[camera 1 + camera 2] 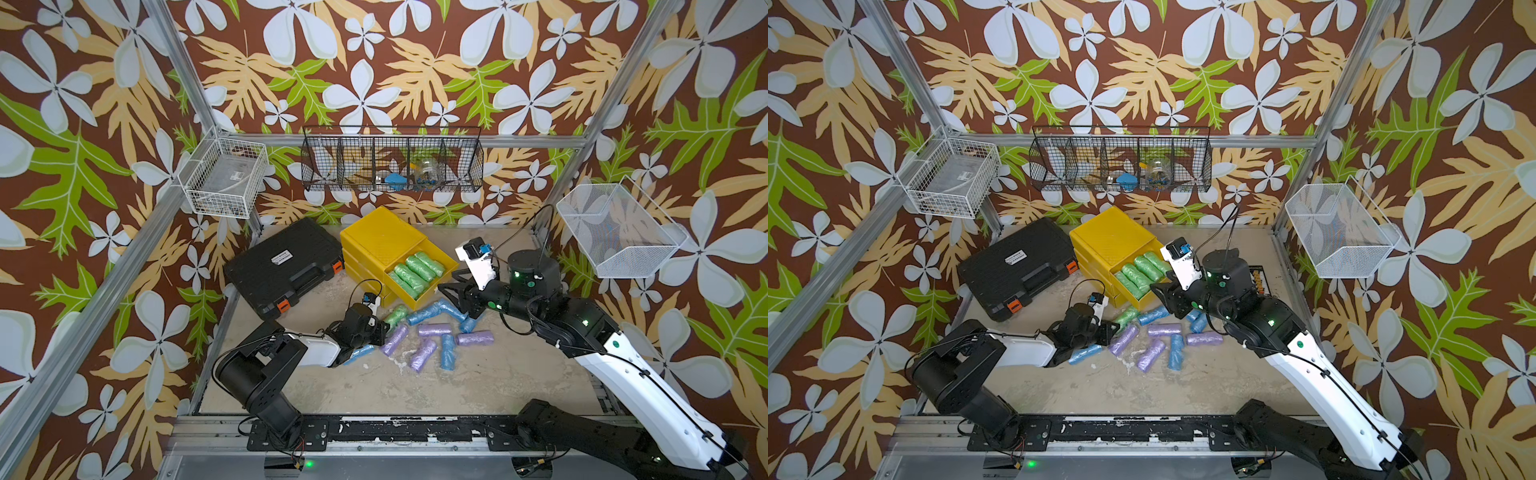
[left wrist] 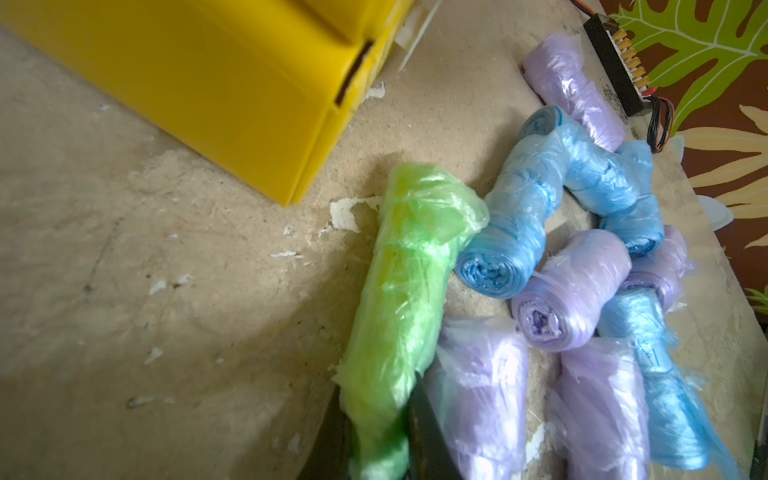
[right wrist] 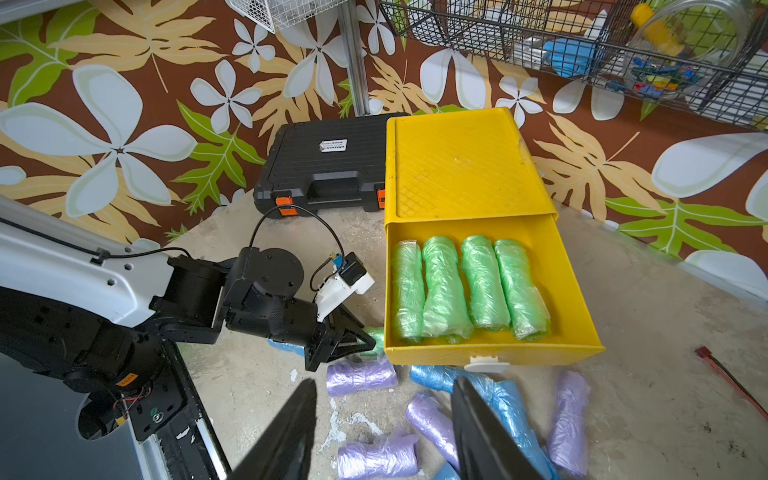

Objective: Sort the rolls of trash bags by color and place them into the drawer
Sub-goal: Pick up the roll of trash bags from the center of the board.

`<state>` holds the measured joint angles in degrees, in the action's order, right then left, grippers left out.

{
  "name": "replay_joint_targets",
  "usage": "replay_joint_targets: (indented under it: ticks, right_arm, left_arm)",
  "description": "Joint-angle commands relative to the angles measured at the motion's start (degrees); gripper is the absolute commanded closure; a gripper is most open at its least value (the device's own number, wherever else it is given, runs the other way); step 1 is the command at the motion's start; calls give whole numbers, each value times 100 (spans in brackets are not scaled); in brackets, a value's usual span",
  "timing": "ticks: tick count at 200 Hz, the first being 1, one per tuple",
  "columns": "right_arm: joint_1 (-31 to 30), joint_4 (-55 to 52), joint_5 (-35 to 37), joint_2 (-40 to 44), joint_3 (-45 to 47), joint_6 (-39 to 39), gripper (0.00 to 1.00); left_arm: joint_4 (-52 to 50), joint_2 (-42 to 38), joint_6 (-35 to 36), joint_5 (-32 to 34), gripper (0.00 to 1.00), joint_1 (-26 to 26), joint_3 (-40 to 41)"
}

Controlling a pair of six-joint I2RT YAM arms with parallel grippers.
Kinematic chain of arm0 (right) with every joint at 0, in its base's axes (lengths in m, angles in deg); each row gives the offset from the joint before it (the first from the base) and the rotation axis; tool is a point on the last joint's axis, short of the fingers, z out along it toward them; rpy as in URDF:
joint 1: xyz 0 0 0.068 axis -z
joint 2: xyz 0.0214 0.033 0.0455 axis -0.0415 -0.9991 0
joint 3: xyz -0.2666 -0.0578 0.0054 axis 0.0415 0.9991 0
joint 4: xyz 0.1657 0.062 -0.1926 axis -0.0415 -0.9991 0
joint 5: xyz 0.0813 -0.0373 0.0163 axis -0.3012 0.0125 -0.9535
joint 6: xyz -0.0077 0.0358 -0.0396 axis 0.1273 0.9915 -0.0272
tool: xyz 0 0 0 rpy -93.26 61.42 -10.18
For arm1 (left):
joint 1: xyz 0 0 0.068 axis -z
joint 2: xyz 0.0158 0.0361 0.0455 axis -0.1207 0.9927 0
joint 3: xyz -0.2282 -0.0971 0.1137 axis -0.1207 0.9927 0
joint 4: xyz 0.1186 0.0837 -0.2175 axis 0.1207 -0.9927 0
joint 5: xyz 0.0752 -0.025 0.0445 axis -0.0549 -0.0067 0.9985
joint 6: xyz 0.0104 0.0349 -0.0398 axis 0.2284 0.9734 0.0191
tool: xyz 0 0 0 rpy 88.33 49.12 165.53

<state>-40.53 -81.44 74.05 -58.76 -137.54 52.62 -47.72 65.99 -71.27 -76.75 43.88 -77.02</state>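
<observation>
Left gripper [image 2: 380, 444] was clamped on green roll [image 2: 399, 291].
Roll's long axis ran straight out from jaws toward drawer [image 1: 428, 291] just beyond; right gripper [image 3: 383, 382] half-open, empty.

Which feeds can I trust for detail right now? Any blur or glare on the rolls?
Left wrist view: soft throughout, the green roll blurs most at its near end; white glare on the lilac rolls. Right wrist view: crisp on the drawer, edges bowed by the wide lens. Both top views: even light, slightly soft, no hard shadows.
</observation>
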Motion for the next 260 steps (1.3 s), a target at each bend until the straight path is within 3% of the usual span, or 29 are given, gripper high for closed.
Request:
replay_joint_targets:
  ticks: [1, 39, 108, 151, 213, 260]
  right_arm:
    - [3, 234, -114, 17, 44, 120, 46]
    - [1, 503, -426, 7, 226, 383, 46]
    - [3, 1539, -1648, -164, 872, 1227, 43]
    - [-8, 2446, -2284, -263, 1297, 1925, 39]
    - [-34, 3708, -2890, -477, 1637, 2735, 33]
    - [-113, 4074, -2882, -852, 1372, 2894, 29]
  left_arm:
    - [-248, -220, -25, -116, 90, 5, 11]
    - [-1087, -975, -160, -47, 94, 5, 55]
    - [-3240, -2885, -318, 535, 94, -113, 74]
    - [-4029, -3884, -708, 310, 94, -311, -227]
    - [-3666, -4251, -1682, -775, 94, -324, -1409]
    - [-2212, -4237, -2993, -1732, 93, -326, -1252]
